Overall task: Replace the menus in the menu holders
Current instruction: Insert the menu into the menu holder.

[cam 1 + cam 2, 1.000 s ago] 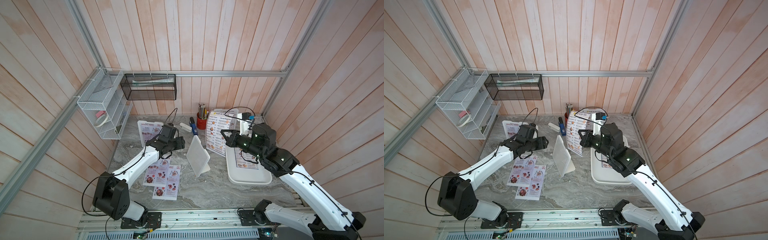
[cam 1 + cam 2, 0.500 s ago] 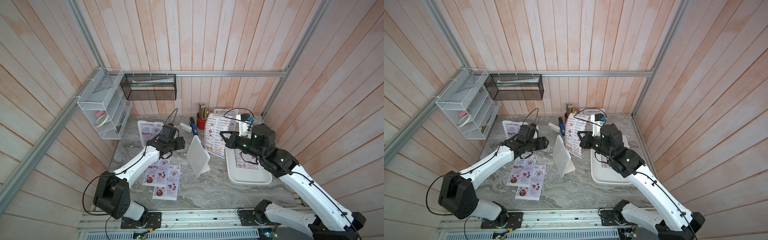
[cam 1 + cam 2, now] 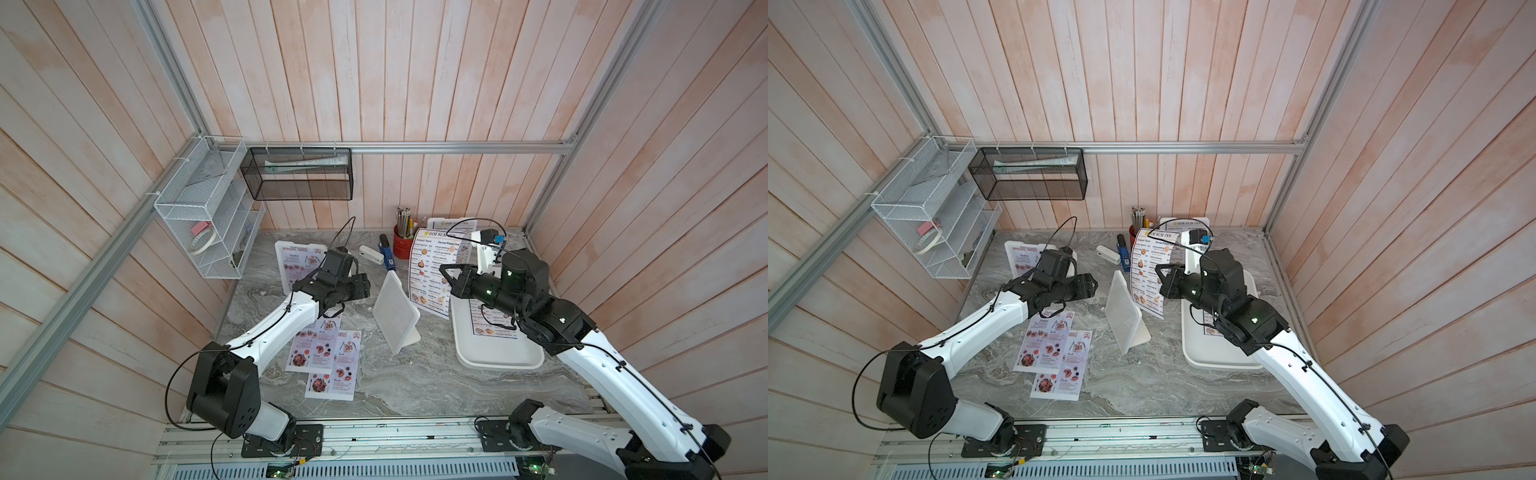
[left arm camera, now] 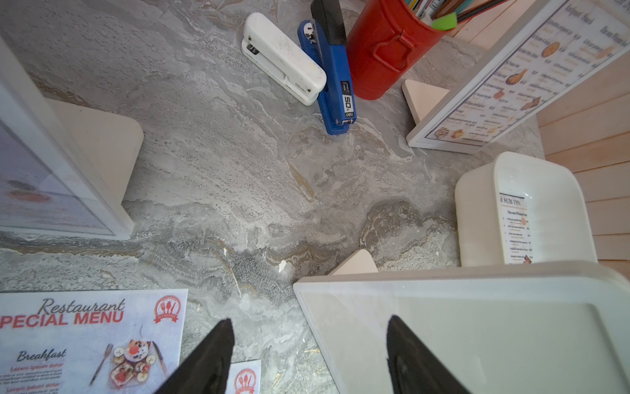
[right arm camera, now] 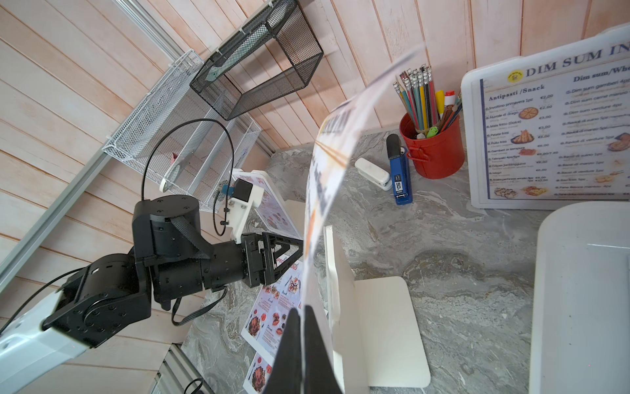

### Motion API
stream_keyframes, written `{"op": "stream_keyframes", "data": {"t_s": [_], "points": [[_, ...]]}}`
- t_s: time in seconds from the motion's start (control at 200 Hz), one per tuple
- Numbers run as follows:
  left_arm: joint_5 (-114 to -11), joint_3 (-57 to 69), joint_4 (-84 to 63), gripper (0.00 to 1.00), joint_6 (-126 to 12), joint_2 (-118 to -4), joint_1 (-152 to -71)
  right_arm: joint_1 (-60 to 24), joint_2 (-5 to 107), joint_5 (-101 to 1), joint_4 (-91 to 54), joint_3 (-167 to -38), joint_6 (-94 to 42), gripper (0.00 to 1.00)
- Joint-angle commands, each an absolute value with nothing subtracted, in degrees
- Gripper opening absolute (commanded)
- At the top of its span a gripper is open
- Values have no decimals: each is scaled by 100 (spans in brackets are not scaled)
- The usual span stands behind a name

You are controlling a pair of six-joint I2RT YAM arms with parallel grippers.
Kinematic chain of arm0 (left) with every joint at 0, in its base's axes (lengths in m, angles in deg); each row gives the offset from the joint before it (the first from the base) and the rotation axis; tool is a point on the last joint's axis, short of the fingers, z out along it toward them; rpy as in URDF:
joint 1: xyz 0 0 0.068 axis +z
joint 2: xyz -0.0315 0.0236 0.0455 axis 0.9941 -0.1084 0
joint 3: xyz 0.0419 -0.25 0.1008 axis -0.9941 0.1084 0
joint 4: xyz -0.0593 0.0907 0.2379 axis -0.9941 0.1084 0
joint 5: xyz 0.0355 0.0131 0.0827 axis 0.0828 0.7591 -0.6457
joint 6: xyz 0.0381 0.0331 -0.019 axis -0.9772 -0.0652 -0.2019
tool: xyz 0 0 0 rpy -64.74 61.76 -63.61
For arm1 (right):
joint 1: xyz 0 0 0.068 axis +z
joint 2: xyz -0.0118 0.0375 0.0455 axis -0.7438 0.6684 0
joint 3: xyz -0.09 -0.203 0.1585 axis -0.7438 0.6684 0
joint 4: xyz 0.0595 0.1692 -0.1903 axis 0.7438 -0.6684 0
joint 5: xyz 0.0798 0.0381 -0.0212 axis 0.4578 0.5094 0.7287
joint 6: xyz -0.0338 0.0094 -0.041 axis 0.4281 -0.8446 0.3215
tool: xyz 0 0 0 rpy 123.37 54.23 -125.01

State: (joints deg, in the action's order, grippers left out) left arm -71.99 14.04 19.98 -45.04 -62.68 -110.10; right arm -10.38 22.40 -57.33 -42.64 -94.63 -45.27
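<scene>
My right gripper (image 3: 443, 271) (image 5: 302, 320) is shut on the edge of a blue-bordered Dim Sum Inn menu (image 3: 430, 270) (image 5: 324, 191). The sheet hangs upright in the air, just behind the empty white menu holder (image 3: 395, 318) (image 5: 341, 293) at the table's middle. On that holder's left side my left gripper (image 3: 362, 286) (image 4: 308, 341) is open and holds nothing. Two Special Menu sheets (image 3: 324, 353) (image 4: 85, 341) lie flat below the left arm. A menu holder (image 3: 296, 262) at the back left shows a Special Menu. Another holder (image 3: 453, 224) (image 5: 552, 136) at the back right shows a Dim Sum Inn menu.
A white shallow tray (image 3: 498, 359) (image 4: 477, 211) with a Dim Sum Inn sheet lies under the right arm. A red pencil cup (image 3: 402, 245), a blue stapler (image 4: 335, 85) and a white stapler (image 4: 283, 58) stand at the back. Wire racks (image 3: 208, 216) hang on the wall.
My right gripper with the Dim Sum Inn sheet has sunk slightly toward the empty holder. The left arm has not moved.
</scene>
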Motion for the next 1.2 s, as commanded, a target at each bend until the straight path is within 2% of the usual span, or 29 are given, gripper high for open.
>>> {"op": "stream_keyframes", "data": {"t_s": [0.0,0.2,0.755,1.195], "points": [[-7164,1240,1935,73,-4543,-6334,-11053,-1086,2122,-5622,-4226,-9326,-4499,2],[-7207,1036,2169,73,-4673,-6357,-11293,-1099,2063,-5401,-3674,-9044,-4203,2],[-7309,821,2595,74,-4701,-5911,-11300,-1084,1997,-5065,-1825,-8014,-3055,3],[-7265,627,2829,74,-4796,-5907,-11296,-964,2570,-5408,-1146,-7981,-2812,5]]}}
